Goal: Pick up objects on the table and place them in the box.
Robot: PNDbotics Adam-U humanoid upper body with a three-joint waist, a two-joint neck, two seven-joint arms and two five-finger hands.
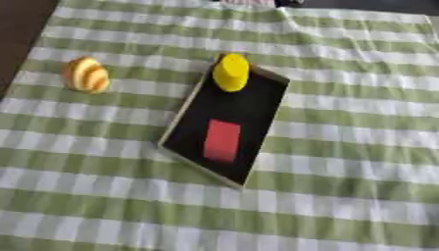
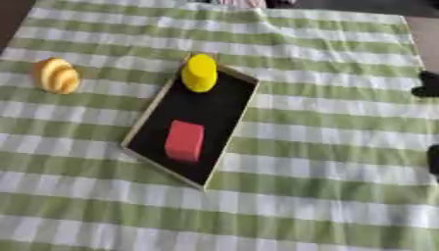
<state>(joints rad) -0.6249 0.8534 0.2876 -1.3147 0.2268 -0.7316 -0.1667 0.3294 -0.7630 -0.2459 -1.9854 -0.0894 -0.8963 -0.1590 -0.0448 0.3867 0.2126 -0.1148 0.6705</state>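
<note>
A shallow black box with a pale wooden rim (image 1: 174, 123) lies slantwise in the middle of the table. A red block (image 1: 222, 140) lies flat inside it, towards the near end. At the box's far end stands a yellow cylinder (image 1: 231, 72), against the far rim. To the left of the box, an orange and cream striped, rounded object (image 1: 86, 75) sits on the cloth. Two black shapes at the right edge of the right eye view appear to be parts of my right hand (image 2: 426, 84); too little of it shows to tell its pose. My left hand is out of sight.
A green and white checked cloth (image 1: 343, 162) covers the table. The table's left edge and dark floor (image 1: 21, 29) show at the upper left. Something pink and white (image 1: 247, 2) pokes in at the far edge.
</note>
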